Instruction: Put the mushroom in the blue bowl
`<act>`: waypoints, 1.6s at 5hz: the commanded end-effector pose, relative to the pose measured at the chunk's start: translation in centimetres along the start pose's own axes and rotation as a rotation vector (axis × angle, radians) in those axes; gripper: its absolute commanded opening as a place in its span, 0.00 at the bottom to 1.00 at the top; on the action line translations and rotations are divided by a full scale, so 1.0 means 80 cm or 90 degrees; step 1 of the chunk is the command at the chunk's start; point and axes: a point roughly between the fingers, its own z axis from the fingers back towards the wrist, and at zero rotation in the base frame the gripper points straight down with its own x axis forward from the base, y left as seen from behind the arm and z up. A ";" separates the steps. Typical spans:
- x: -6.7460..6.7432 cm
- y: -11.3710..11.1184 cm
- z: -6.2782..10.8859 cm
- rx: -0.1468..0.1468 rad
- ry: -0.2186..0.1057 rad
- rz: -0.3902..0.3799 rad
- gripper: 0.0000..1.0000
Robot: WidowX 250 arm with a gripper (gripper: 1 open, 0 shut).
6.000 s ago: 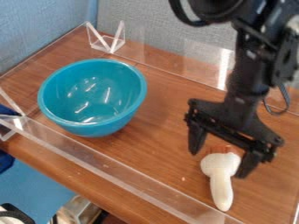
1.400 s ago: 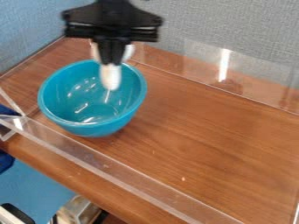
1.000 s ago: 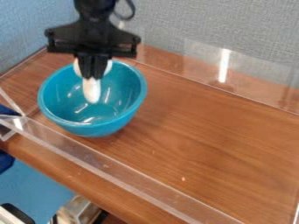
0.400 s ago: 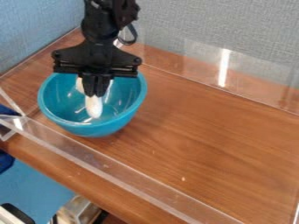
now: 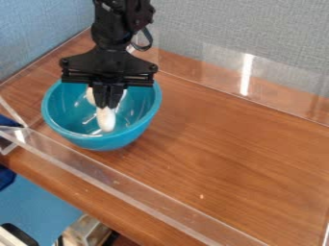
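The cream-white mushroom (image 5: 107, 116) hangs stem-down inside the blue bowl (image 5: 71, 127), which stands at the left of the wooden table. My black gripper (image 5: 108, 97) reaches down into the bowl from above and is shut on the mushroom's upper part. The mushroom's lower end is close to the bowl's floor; whether it touches is not clear.
A clear acrylic wall (image 5: 154, 197) fences the wooden table (image 5: 232, 144) along the front, with more clear panels (image 5: 244, 72) at the back. The table's right half holds nothing else. A blue object (image 5: 7, 123) sits at the left edge.
The gripper has carried the mushroom from the table's right side over to the bowl and sunk with it into the bowl; over the last half second it barely moved.
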 end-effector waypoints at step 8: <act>0.017 -0.008 -0.021 0.001 0.003 0.040 1.00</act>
